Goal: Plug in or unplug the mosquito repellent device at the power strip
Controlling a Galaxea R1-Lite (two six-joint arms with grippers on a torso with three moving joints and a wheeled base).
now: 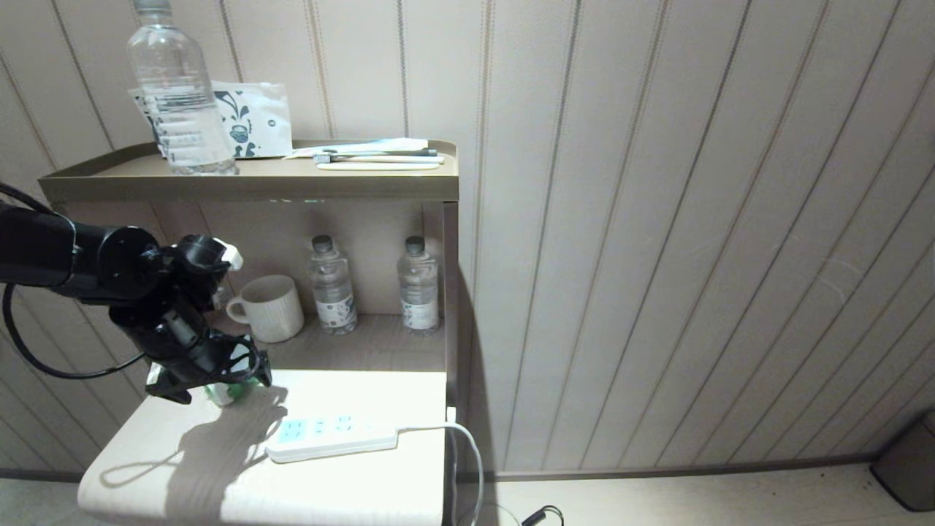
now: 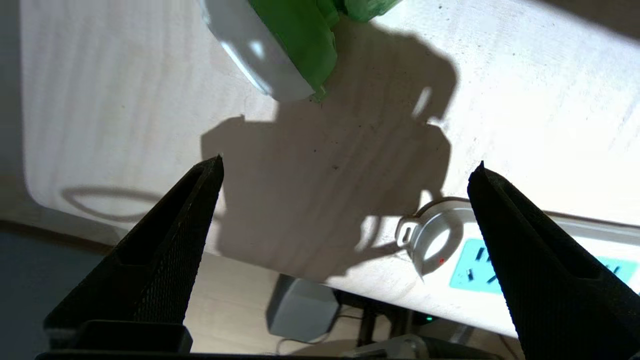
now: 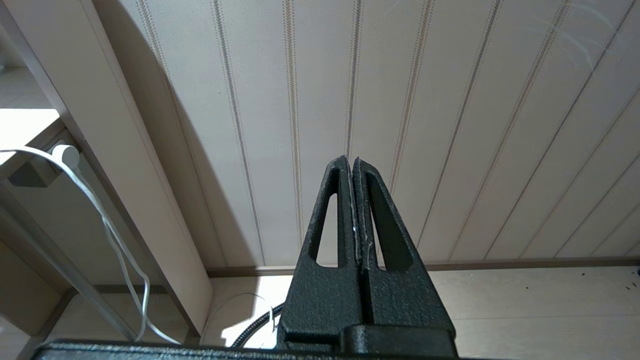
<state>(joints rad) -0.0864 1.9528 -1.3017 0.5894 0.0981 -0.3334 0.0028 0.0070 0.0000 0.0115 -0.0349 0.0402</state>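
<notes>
The mosquito repellent device, white and bright green, rests on the pale tabletop to the left of the power strip and apart from it. My left gripper hovers right over the device and hides most of it in the head view. In the left wrist view that gripper is open with nothing between its fingers. The device lies just beyond the fingertips there, and the strip's rounded end with a pale blue socket shows near one finger. My right gripper is shut and empty, facing the panelled wall.
A white mug and two small water bottles stand on the shelf behind the tabletop. A large bottle and packets sit on the top shelf. The strip's white cable drops over the right edge.
</notes>
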